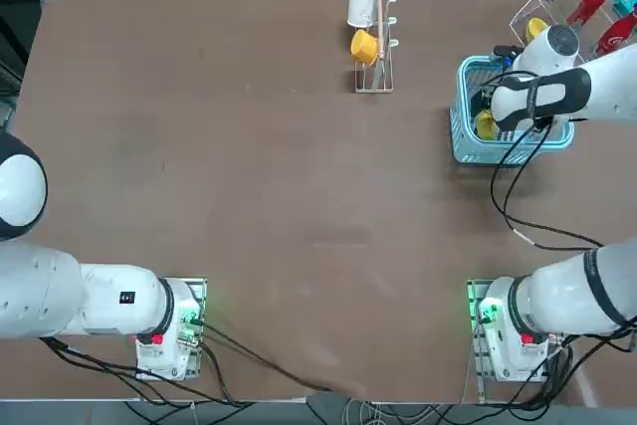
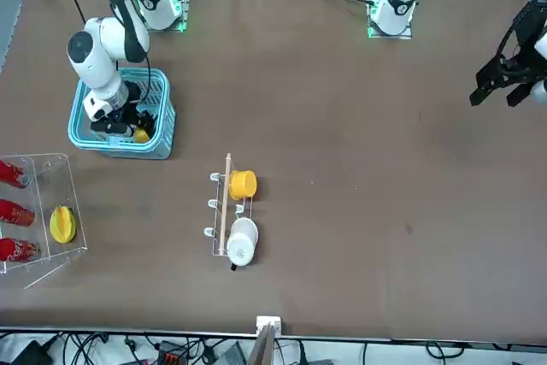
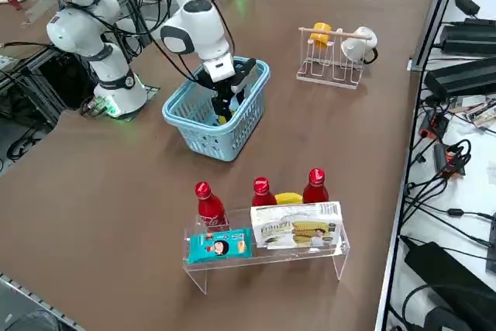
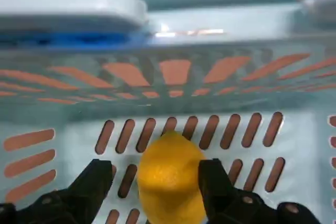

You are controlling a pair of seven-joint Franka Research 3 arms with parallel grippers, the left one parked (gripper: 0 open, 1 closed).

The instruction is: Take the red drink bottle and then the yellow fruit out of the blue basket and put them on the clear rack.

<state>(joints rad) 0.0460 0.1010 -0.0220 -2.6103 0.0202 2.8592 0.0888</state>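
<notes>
Inside the blue basket (image 3: 219,118), the right gripper (image 4: 156,182) reaches down with its fingers (image 4: 94,179) spread wide. The yellow fruit (image 4: 169,178) lies on the basket floor directly between them, ungripped, so closing should catch it.

bottles 3 (image 3: 209,205) | fruits 2 (image 4: 169,178) | cups 2 (image 2: 243,184) | basket 1 (image 3: 203,137)

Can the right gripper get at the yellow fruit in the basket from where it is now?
Probably yes. The right gripper is open, down inside the blue basket, with the yellow fruit lying between its fingers. Nothing else shows between them; only the basket's slotted wall stands behind the fruit.
</notes>
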